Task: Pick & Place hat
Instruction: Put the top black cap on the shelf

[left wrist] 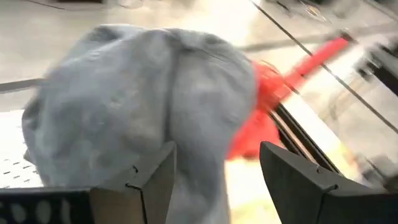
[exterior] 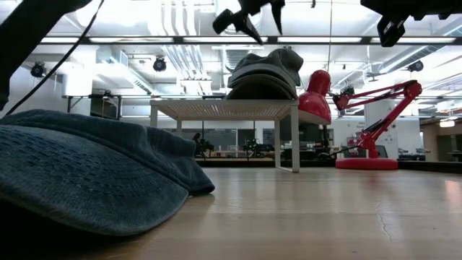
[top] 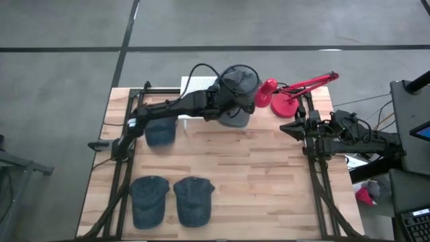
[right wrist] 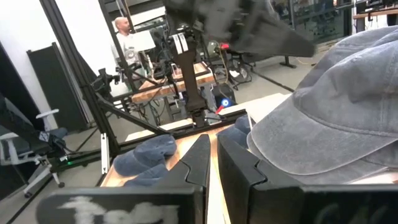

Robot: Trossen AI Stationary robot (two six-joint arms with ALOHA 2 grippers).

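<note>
While we look straight down on the wooden table [top: 269, 175], three blue caps lie toward our left side: one blue cap [top: 160, 132] under the left arm, a front-left cap [top: 148, 200] and a front-right cap [top: 193, 200] side by side near the front edge. Further right, the left gripper [top: 228, 95] hangs over the grey hat [top: 239, 94], which sits on the white perforated stand [top: 196, 85] at the back of the table. Beside it stands the red desk lamp [top: 285, 99], and at the far right the right gripper [top: 295, 128] waits near the table's edge, its jaws pressed together.

We judge the placing step to be at its end. The low view shows the grey hat [exterior: 266, 74] resting atop the stand [exterior: 224, 110] with our left gripper [exterior: 249, 18] above and clear of it, and the left wrist view shows the two dark fingers [left wrist: 146, 186] spread, with nothing pinched between them — the hat [left wrist: 143, 112] lies just beyond them. Next, we think, comes a straight lift away without snagging the crown, then a reach for one of the blue caps.

The low view and the right wrist view confirm the gap between gripper and hat — from above they overlap. Only the right wrist view catches a person [right wrist: 126, 37] standing in the room beyond the table.
</note>
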